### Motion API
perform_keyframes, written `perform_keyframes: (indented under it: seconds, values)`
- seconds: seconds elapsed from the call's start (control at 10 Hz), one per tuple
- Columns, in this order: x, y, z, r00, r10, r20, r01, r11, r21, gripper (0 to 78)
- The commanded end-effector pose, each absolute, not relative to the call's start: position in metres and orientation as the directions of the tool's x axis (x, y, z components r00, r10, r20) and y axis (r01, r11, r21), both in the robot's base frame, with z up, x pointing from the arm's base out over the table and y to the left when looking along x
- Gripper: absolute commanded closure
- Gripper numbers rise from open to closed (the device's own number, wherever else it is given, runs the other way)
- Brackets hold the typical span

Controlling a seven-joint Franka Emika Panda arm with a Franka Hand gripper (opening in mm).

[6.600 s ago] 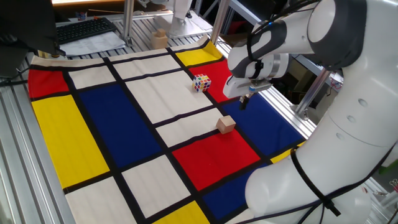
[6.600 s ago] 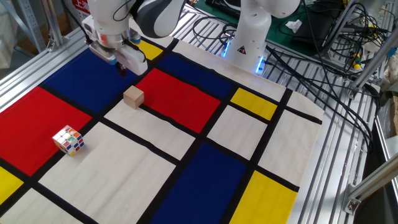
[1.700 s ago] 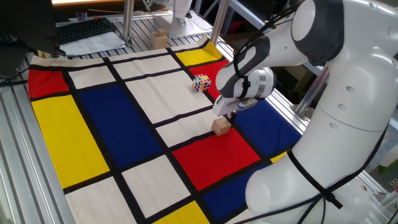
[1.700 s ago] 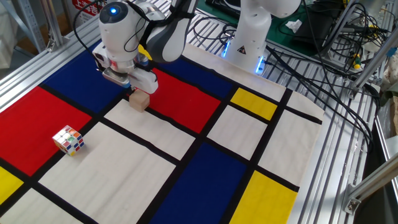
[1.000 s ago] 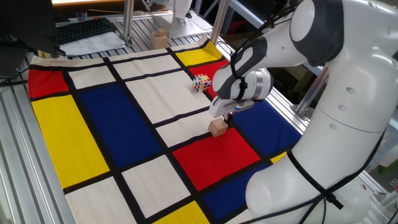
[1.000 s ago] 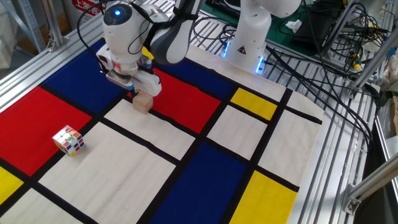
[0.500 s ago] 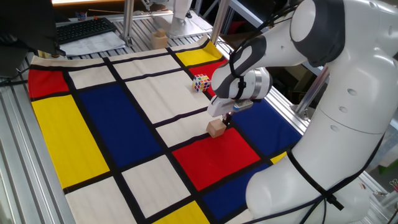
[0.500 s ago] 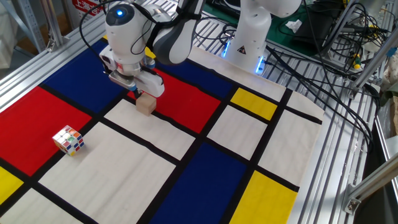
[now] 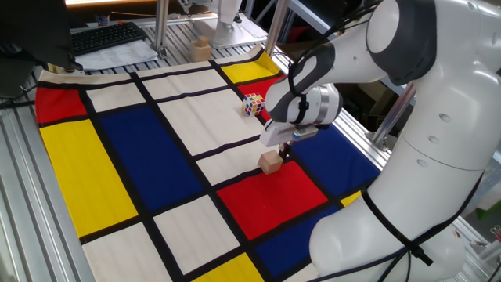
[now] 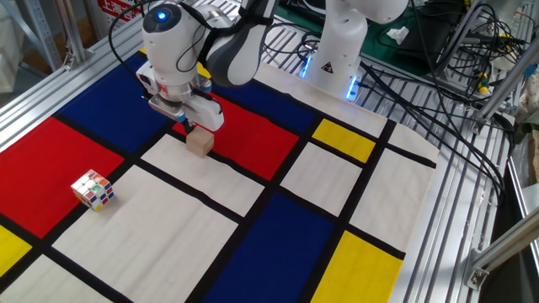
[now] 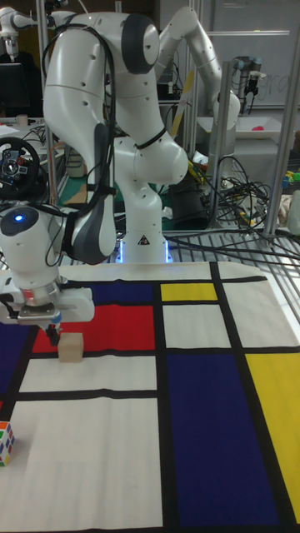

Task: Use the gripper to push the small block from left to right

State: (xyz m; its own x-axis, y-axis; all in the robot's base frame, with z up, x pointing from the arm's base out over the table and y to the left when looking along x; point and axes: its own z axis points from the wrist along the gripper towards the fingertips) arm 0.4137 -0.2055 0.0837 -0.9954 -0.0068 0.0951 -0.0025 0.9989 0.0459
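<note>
The small block [image 9: 271,162] is a plain tan wooden cube on the black line between a white and a red patch of the mat; it also shows as the small block [image 10: 200,141] and the small block [image 11: 72,348]. My gripper [image 9: 286,151] has its black tip low at the mat, pressed against the block's side. In the other fixed view the gripper [image 10: 184,126] is just left of the block, and in the tall view the gripper [image 11: 55,335] is at its upper left. The fingers look closed together, with nothing between them.
A multicoloured puzzle cube [image 9: 253,103] sits on the mat away from the block, seen again as the puzzle cube [image 10: 93,189]. The robot base [image 10: 333,50] stands at the mat's far edge, with cables [image 10: 472,50] beside it. A keyboard [image 9: 109,35] lies beyond the mat.
The gripper and the small block have slid together a little to the right in the other fixed view, along the black line. The puzzle cube has stayed put.
</note>
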Motion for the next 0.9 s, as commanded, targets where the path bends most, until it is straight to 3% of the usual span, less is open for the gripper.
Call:
perform_keyframes:
  seconds: [0.1, 0.9]
  values:
    - [0.414, -0.203, 0.084, -0.996, 0.001, 0.093, 0.005, 0.999, 0.049, 77.6]
    - [0.408, -0.168, 0.080, -0.997, -0.023, 0.071, -0.025, 0.999, -0.029, 77.6]
